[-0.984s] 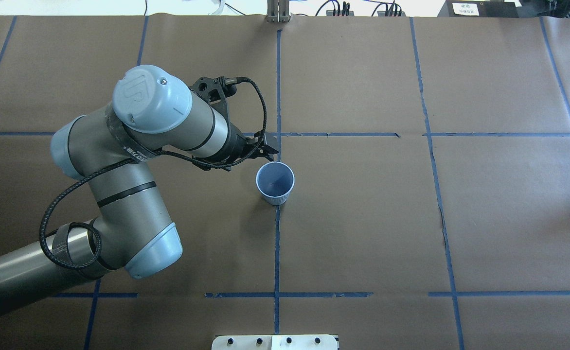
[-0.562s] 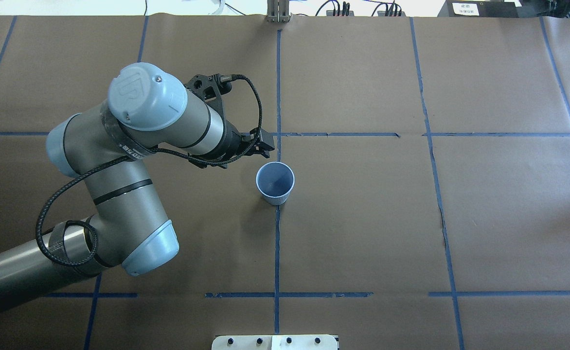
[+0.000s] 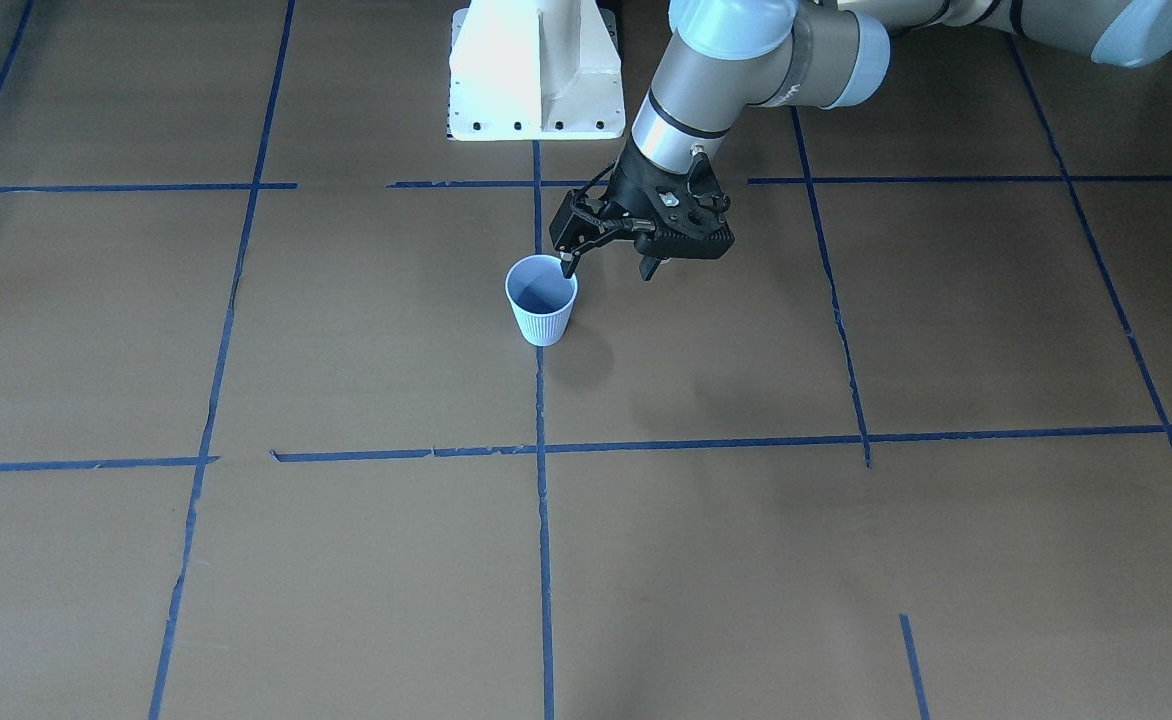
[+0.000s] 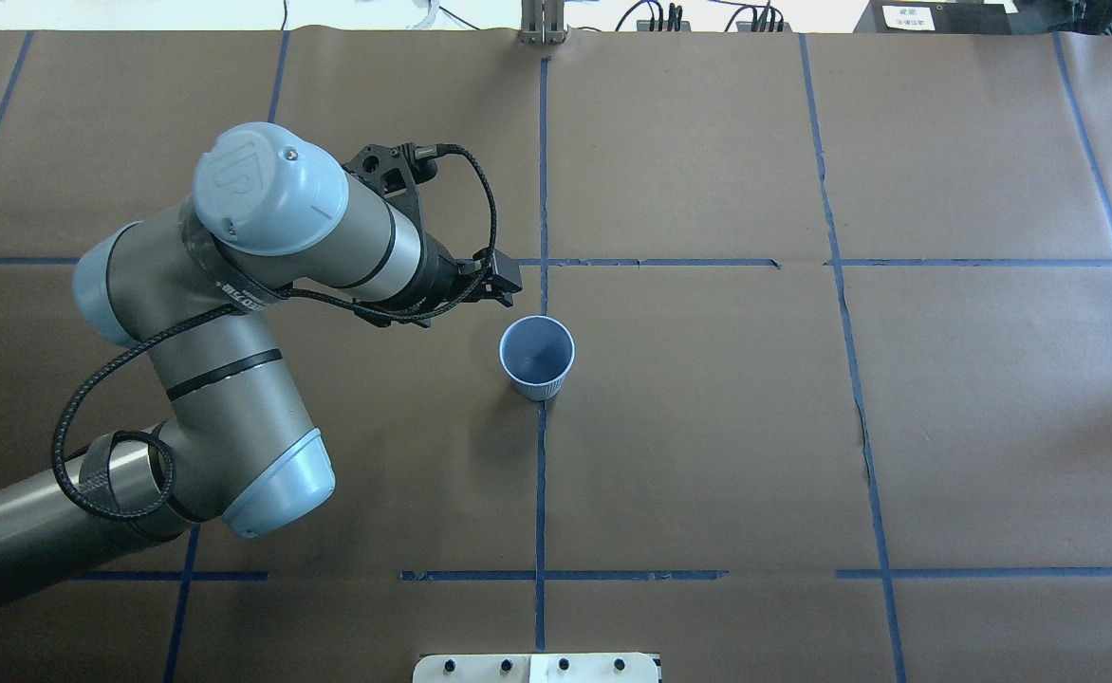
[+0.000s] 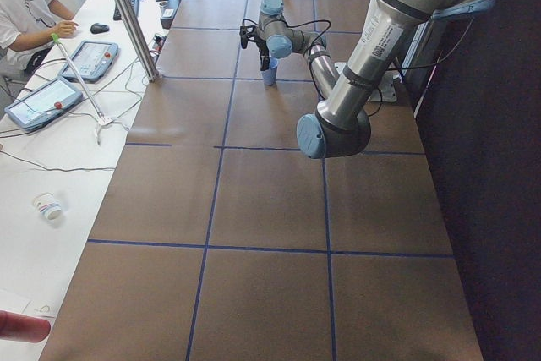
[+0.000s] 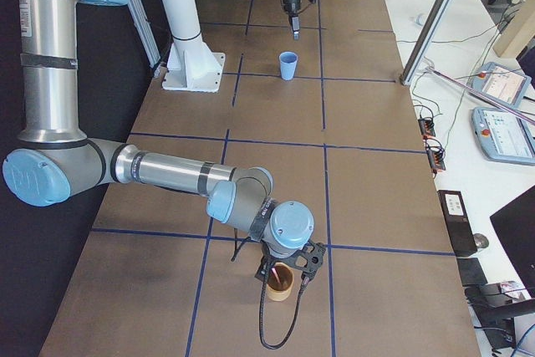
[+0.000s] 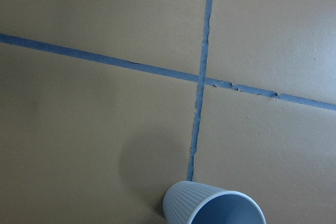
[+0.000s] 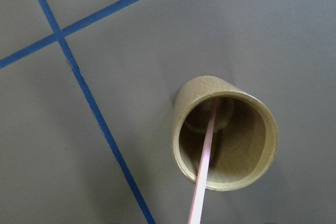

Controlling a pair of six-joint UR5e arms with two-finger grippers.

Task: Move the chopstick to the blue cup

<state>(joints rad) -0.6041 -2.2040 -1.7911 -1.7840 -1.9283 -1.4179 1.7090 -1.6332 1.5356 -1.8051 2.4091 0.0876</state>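
Now the left gripper (image 3: 608, 265), fingers spread and empty, hovers close beside the blue cup (image 3: 542, 320), while the chopstick (image 8: 206, 161) stands in a brown cup (image 8: 191, 85) beneath the right gripper (image 6: 286, 272), whose grip cannot be told.

Cup (image 4: 537, 359) at middle of table (image 4: 708, 427), on tape line (image 4: 541, 474); left gripper (image 3: 608, 268) just beside, on its left. Chopstick (image 8: 207, 156) inside holder (image 8: 252, 145), well apart, at right end.

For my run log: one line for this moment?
chopstick: in brown cup | blue cup: upright, empty | left fingers: open, near it | right arm: at brown cup
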